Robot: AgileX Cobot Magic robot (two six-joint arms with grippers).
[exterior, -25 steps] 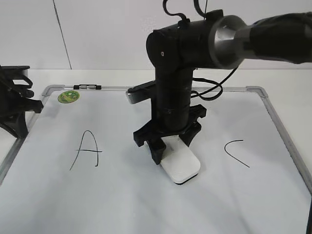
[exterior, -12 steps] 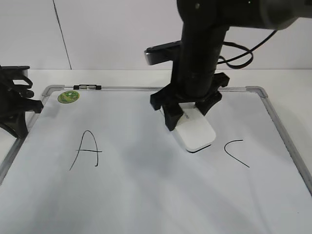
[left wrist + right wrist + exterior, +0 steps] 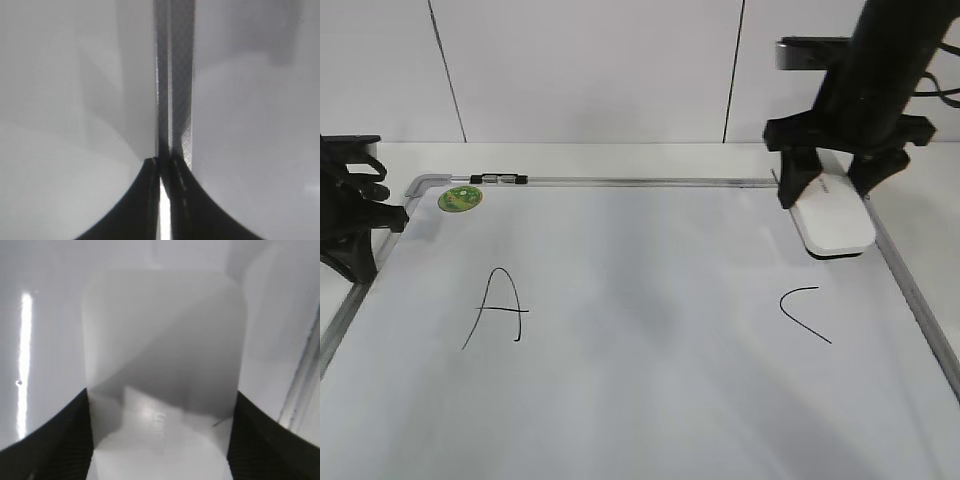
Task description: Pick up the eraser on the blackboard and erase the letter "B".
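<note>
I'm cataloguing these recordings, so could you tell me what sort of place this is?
Probably a lab test bench: a silver-framed white dry-erase board lies flat on a white table against plain white wall panels.

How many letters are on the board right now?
2. A black "A" sits on the left of the blackboard, and a "C" on the right, below the eraser held by the right gripper. No "B" shows between them.
</note>
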